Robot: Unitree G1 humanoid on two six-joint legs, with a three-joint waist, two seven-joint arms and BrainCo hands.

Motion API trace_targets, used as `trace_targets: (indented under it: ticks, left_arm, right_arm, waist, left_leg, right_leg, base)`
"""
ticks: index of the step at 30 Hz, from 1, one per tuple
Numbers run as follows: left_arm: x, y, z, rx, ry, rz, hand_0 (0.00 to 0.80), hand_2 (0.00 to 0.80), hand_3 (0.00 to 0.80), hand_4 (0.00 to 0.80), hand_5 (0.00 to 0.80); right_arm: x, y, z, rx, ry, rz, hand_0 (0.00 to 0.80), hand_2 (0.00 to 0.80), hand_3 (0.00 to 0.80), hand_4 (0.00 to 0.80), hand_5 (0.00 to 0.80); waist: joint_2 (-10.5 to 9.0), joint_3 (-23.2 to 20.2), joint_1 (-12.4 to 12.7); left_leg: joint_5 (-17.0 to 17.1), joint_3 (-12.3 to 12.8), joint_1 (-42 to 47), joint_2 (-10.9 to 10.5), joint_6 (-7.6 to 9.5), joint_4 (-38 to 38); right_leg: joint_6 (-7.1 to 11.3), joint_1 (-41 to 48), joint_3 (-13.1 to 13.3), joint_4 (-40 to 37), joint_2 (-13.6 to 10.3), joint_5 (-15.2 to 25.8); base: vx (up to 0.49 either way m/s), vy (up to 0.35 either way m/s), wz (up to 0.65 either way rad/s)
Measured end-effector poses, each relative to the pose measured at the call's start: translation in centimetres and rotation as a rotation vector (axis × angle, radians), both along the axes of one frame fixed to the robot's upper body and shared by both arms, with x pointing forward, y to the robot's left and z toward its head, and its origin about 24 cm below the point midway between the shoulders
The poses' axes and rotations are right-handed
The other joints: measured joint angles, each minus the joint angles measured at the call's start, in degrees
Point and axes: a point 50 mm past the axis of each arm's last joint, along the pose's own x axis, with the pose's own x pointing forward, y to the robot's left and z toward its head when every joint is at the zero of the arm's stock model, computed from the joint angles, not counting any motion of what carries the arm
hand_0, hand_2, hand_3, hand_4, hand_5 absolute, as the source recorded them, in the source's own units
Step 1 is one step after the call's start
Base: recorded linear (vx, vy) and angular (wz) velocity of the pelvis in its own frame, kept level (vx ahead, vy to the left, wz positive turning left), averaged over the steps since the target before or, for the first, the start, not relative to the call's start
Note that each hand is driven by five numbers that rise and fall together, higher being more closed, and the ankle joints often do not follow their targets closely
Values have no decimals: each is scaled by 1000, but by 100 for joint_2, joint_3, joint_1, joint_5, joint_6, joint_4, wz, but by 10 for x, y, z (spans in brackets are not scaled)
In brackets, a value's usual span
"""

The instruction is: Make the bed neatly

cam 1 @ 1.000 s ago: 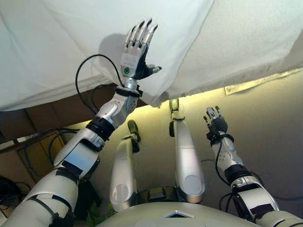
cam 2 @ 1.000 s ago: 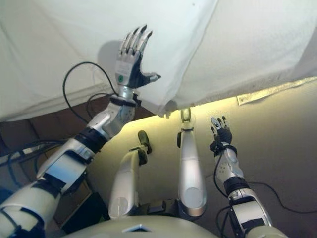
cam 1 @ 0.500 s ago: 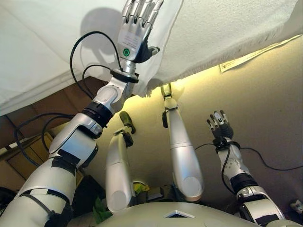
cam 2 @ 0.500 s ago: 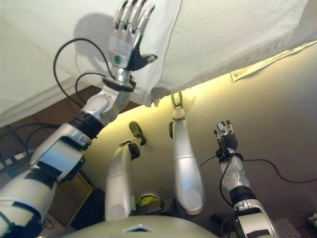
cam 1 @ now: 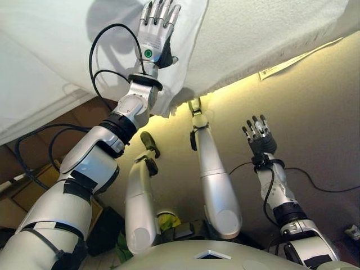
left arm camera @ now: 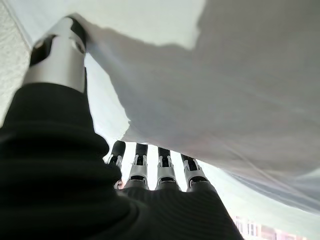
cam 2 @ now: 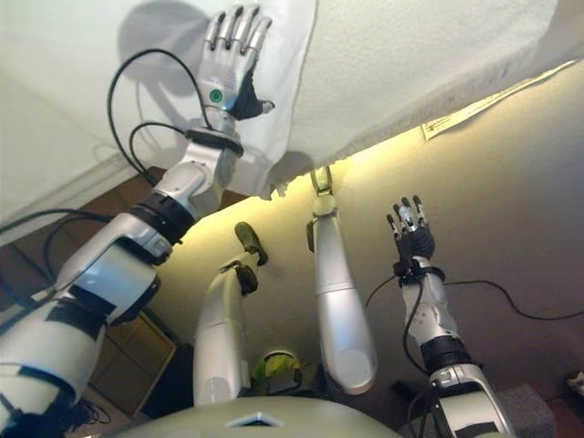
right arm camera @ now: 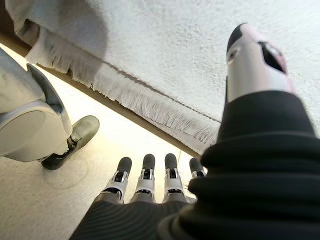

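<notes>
The bed (cam 1: 292,28) fills the upper part of both eye views, its near edge running at a slant above the beige floor (cam 1: 315,124). Two white covers lie on it: a smooth white sheet (cam 1: 50,50) over the robot's left part of the bed, and a rougher, textured white blanket (cam 2: 438,55) over the right part, its fringed hem (right arm camera: 125,97) hanging along the bed's side just above the floor. Where the two meet, a narrow flap of the smooth sheet hangs down over the edge beside the left forearm. The left hand (cam 1: 157,31) is stretched out over the bed with its fingers straight and close together, held just above the smooth sheet near the seam with the blanket; its thumb (left arm camera: 57,55) sticks out to the side and touches a fold of the cloth, but nothing is curled round the fabric, so the hand is flat and relaxed rather than pinching. In the left wrist view the sheet billows just above the fingertips (left arm camera: 141,152) in a loose wave. The right hand (cam 1: 258,136) is held low over the floor, well apart from the bed's edge, fingers straight and slightly spread, holding nothing. A thin pale strip (cam 1: 284,63) lies on the floor close to the blanket's hem, to the right.
</notes>
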Motion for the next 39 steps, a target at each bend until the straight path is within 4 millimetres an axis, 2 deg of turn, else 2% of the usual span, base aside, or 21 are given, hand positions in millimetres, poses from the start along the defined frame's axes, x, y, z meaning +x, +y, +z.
trace_targets:
  ticks: [1, 7, 12, 16, 20, 26, 30, 37, 39]
  left_arm:
    - [0, 0, 2, -6, -2, 3, 800, 800, 800, 800, 800]
    - [4, -1, 25, -5, -56, 6, 800, 800, 800, 800, 800]
    - [4, -2, 26, -22, -50, -9, 800, 800, 800, 800, 800]
    - [4, -1, 19, -61, -2, -41, 800, 800, 800, 800, 800]
    - [1, 1, 3, -127, 58, -90, 800, 800, 800, 800, 800]
    - [-12, 15, -42, -236, 168, -123, 800, 800, 800, 800, 800]
    - [-26, 29, -77, -363, 241, -131, 800, 800, 800, 800, 800]
    - [-50, 45, -121, -473, 321, -111, 800, 800, 800, 800, 800]
    - [-53, 48, -126, -469, 333, -102, 800, 800, 800, 800, 800]
  right_arm:
    - [0, 0, 0, 0, 1, -1, 0, 0, 0, 0, 0]
    - [0, -6, 2, -25, 1, 1, 0, 0, 0, 0, 0]
    - [0, -6, 3, -30, -2, 6, 0, 0, 0, 0, 0]
    - [0, -6, 3, -31, -4, 10, 0, 0, 0, 0, 0]
    - [-1, -5, 3, -39, -5, 16, 0, 0, 0, 0, 0]
    - [1, 0, 10, -112, -25, 41, 0, 0, 0, 0, 0]
    - [0, 3, 6, -130, -1, 46, 0, 0, 0, 0, 0]
    - [-1, 7, 3, -123, 9, 60, 0, 0, 0, 0, 0]
    - [3, 9, 5, -41, -15, 67, 0, 0, 0, 0, 0]
  waist:
    - [0, 0, -1]
    - [7, -4, 3]
    - [7, -4, 23]
    - [9, -5, 79]
    - [14, -8, 108]
    - [34, -12, 225]
    - [62, -5, 378]
    - [214, -15, 810]
    - [231, -15, 919]
  left_leg:
    - [0, 26, -9, 0, 0, 3]
    - [1, 55, -59, 0, -2, 15]
    - [22, 55, -22, -19, -37, 22]
    - [22, 53, 171, -22, -37, -5]
    - [44, 51, 400, -17, -45, 3]
    - [106, 44, 804, 45, -75, -89]
    - [135, -74, 1298, 96, -105, -179]
    - [255, -231, 1848, 170, -106, -452]
    - [322, -283, 1825, 171, -125, -505]
  right_leg:
    - [1, -26, 26, 14, 6, 1]
    - [0, -99, 57, 51, 16, 3]
    - [-34, -80, 55, 128, -10, 15]
    - [-33, 125, 28, 139, -43, -7]
    - [3, 373, -53, 205, -125, -101]
    - [-36, 795, -236, 215, -216, -187]
    - [-45, 1383, -448, 172, -264, -282]
    - [-56, 2083, -775, -57, -320, -297]
    - [-72, 2104, -851, -113, -343, -267]
  base:
    - [6, 22, -7]
    - [1, 21, -1]
    - [-1, 5, 1]
    - [0, 0, 0]
    - [-66, 29, 10]
    - [8, 39, 11]
    - [13, -14, 13]
    - [2, -36, 15]
    - [-45, -34, 15]
